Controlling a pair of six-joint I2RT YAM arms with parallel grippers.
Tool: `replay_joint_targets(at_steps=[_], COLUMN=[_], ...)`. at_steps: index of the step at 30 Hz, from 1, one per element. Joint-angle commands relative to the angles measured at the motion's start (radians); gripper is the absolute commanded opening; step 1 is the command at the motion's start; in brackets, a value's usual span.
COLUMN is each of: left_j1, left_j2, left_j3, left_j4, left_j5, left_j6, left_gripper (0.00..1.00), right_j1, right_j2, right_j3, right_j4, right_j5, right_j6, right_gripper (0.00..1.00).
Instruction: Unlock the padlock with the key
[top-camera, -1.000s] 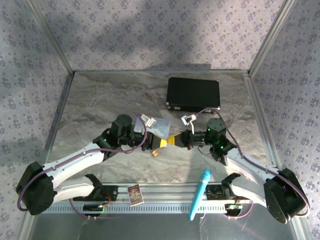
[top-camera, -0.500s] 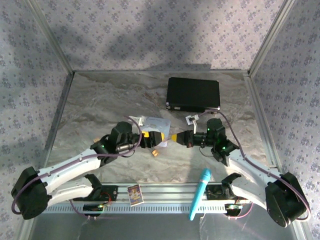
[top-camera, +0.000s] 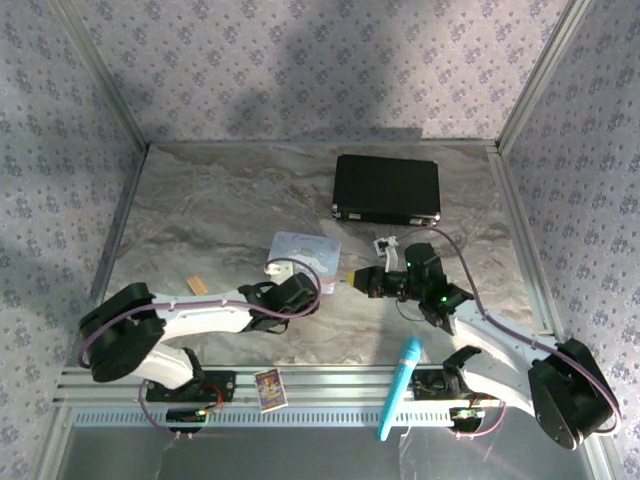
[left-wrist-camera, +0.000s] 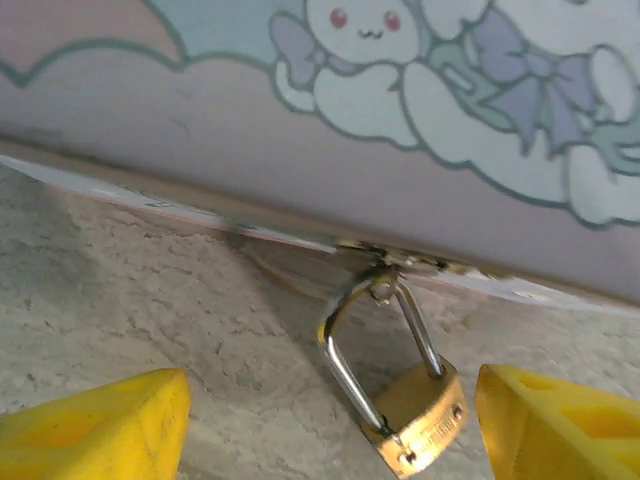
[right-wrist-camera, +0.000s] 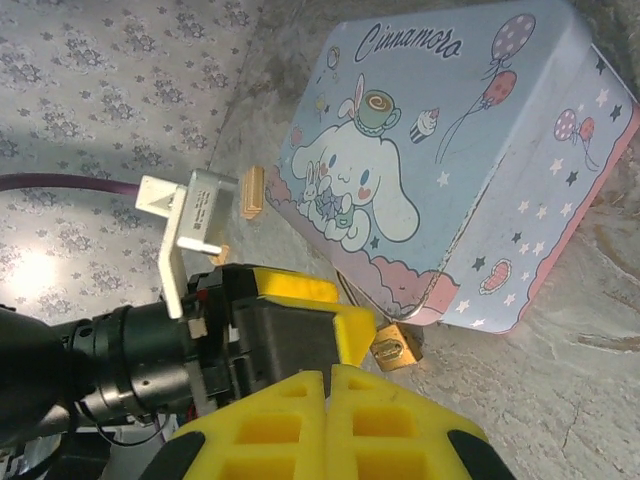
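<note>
- The left jaws are released. Their yellow fingers (left-wrist-camera: 95, 435) stand wide on either side of the padlock (left-wrist-camera: 415, 420) and touch neither it nor each other.
- A second ago they were clenched, up against the right jaws. Since then they have let go, and the left arm has folded back and dropped low to the surface (left-wrist-camera: 150, 290).
- The right jaws are clenched, fingers (right-wrist-camera: 290, 420) pressed together, just beside the tin's near edge, and have come down some way. I cannot tell whether the key is pinched in them.
- The padlock hangs by its shackle from the clasp of the pastel tin (left-wrist-camera: 200, 110), with its brass body low against the surface. It looks still locked.
- The left arm seems to be lining up a fresh hold on the lock body to steady it for the key.
</note>
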Motion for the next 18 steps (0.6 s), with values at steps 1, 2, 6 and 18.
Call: replay_joint_targets(at_steps=[1, 2, 6, 18], left_j1=[-0.014, -0.012, -0.006, -0.001], left_j2=[0.059, 0.079, 0.145, 0.137], left_j3=[0.083, 0.098, 0.164, 0.141], left_j4=[-0.091, -0.101, -0.147, -0.160], left_j5=[-0.118, -0.118, -0.092, 0.029], left_j6=[-0.074, -0.076, -0.062, -0.052], left_gripper=[0.73, 0.72, 0.68, 0.47], right_j1=[0.023, 0.029, 0.041, 0.054], right_j2=[0.018, 0.024, 0.048, 0.045], right_j3=[-0.009, -0.009, -0.007, -0.027], right_j4=[0.017, 0.022, 0.034, 0.034], right_j5=[0.037, 0.041, 0.051, 0.068], right_j6=[-0.009, -0.007, -0.008, 0.003], right_gripper=[0.00, 0.00, 0.00, 0.00])
